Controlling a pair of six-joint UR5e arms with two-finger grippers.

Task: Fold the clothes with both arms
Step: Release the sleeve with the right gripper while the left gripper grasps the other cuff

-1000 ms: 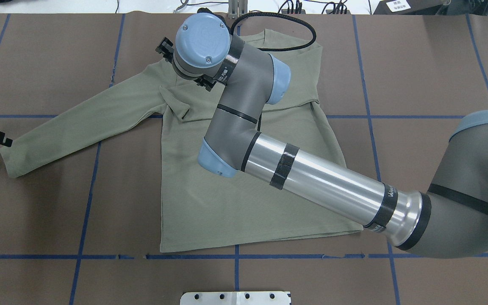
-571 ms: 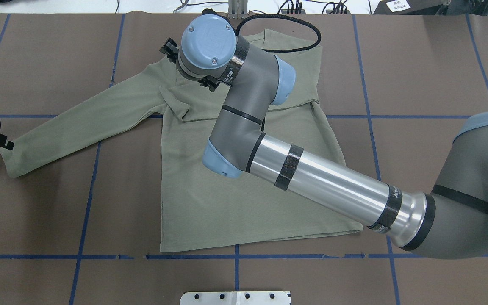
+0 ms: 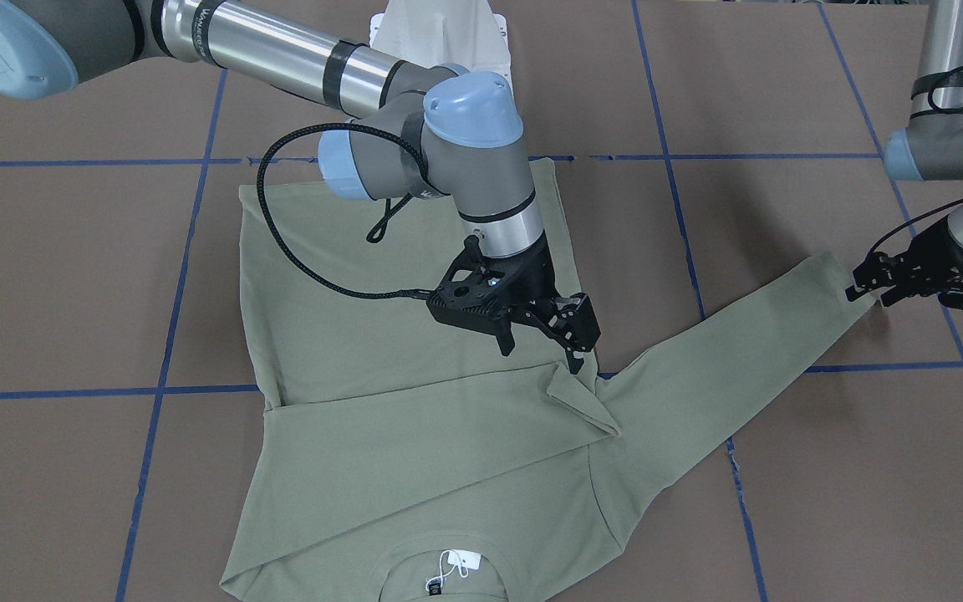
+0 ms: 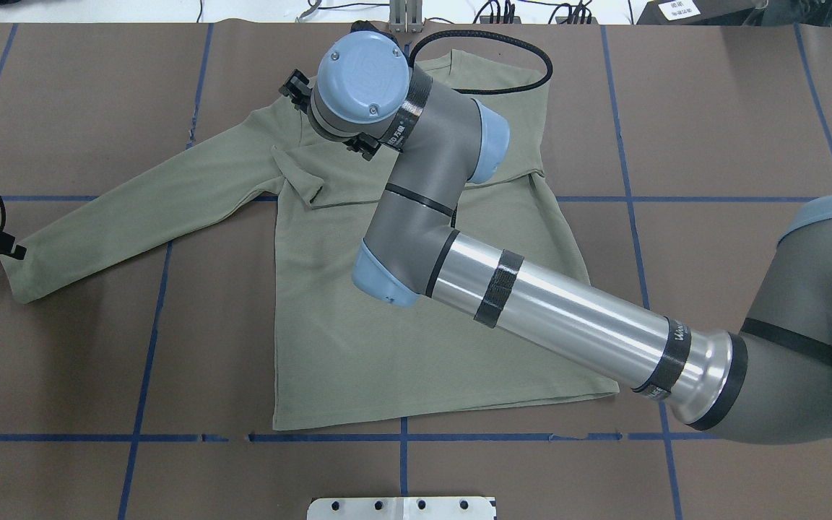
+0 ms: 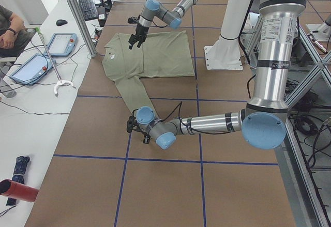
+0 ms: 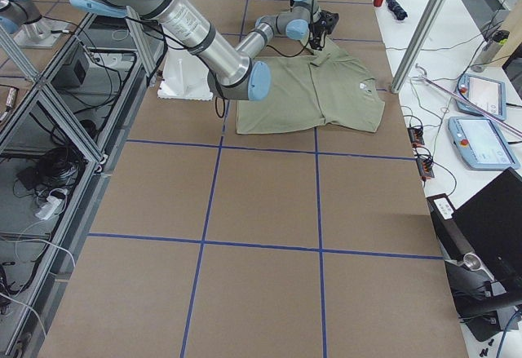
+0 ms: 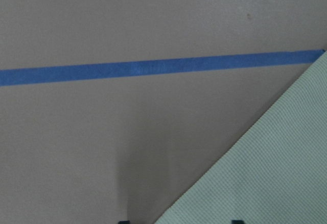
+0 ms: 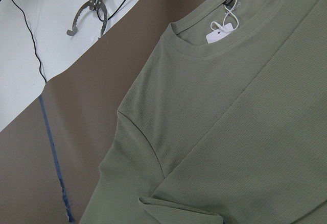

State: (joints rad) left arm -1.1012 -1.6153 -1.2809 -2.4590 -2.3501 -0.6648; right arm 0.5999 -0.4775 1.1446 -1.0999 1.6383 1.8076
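Note:
The sage-green long-sleeved shirt lies flat on the brown table, collar and white hang tag at the far edge. One sleeve is folded across the chest, and its cuff ends near the opposite shoulder. My right gripper hovers open just above that cuff, holding nothing. The other sleeve stretches out straight. My left gripper sits low at its cuff end, open, and the left wrist view shows the cuff corner lying between the finger tips.
Blue tape lines grid the table. The white pedestal base stands at the near edge. Along the far side runs a white bench with tablets, cables, a metal post and a person's arm.
The right arm's wrist has drifted a little to the right above the shirt's shoulder area. The left gripper has shifted slightly at the cuff. The shirt itself has not moved.

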